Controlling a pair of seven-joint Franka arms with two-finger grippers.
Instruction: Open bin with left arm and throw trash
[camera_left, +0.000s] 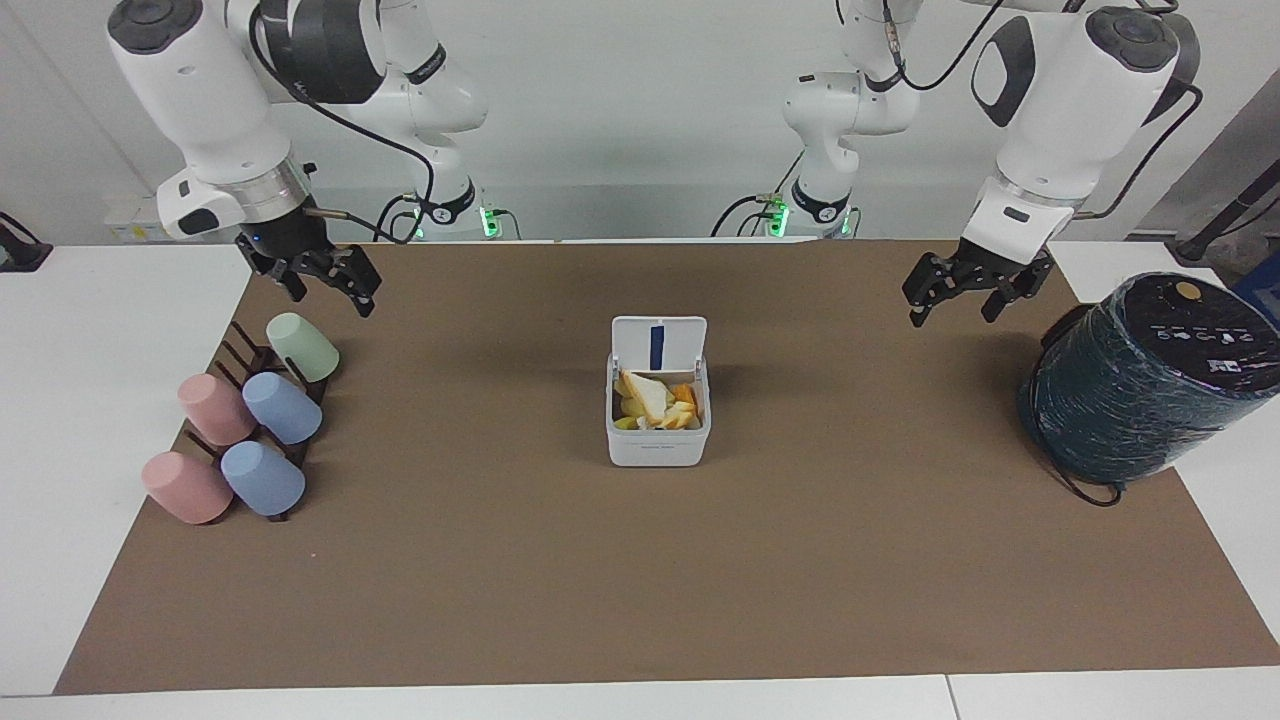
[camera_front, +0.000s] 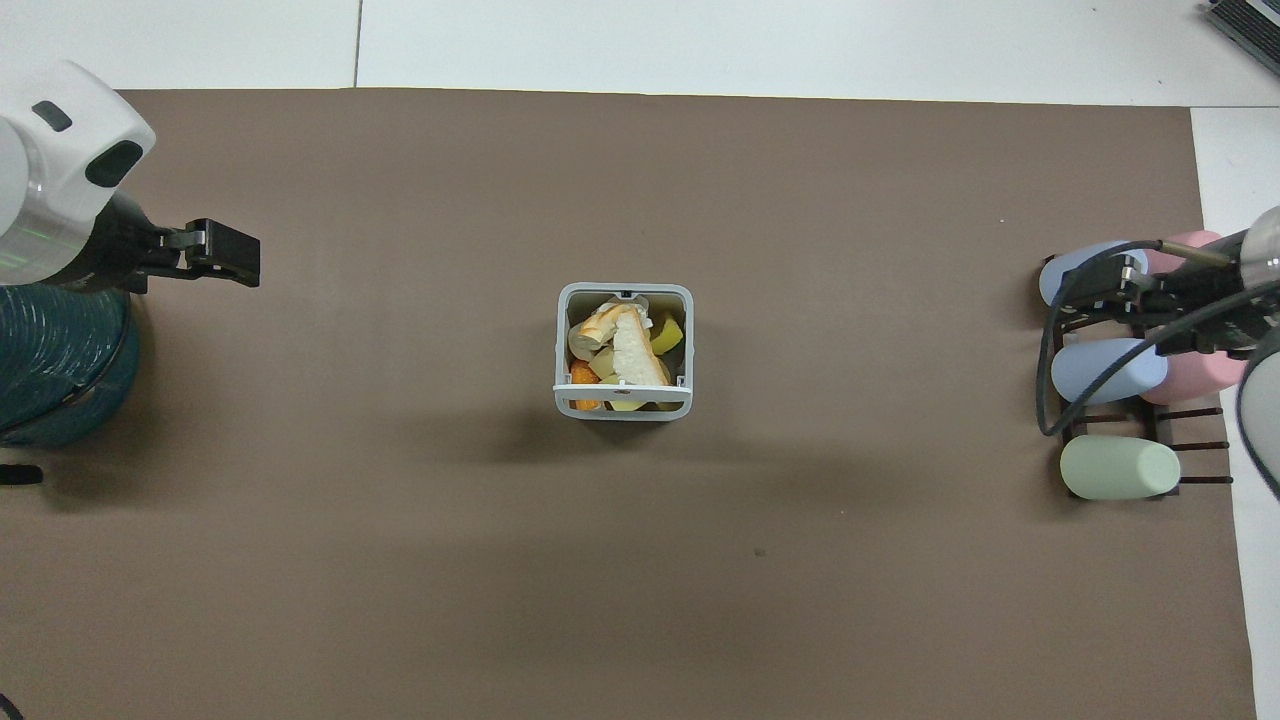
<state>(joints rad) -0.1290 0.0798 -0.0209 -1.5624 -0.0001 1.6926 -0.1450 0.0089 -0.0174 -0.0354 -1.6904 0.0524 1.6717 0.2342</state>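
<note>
From the facing view we see the bin (camera_left: 657, 420) standing in the middle of the brown mat (camera_left: 500, 560), its lid (camera_left: 659, 344) swung up on the edge nearer the robots, a blue stripe showing inside. The trash (camera_left: 657, 402) lies inside the bin. Our left gripper (camera_left: 963, 291) hangs in the air over the mat near the dark wrapped cylinder (camera_left: 1145, 380), fingers spread and holding nothing. Our right gripper (camera_left: 322, 281) hangs over the mat's edge just above the rack of pastel cups (camera_left: 245, 425), fingers also apart and empty.

From the overhead view we look straight down into the bin (camera_front: 624, 408), where the trash (camera_front: 620, 350) fills it. The left gripper (camera_front: 222, 252) is beside the cylinder (camera_front: 55, 365); the right gripper (camera_front: 1105, 290) covers the cups (camera_front: 1115, 420).
</note>
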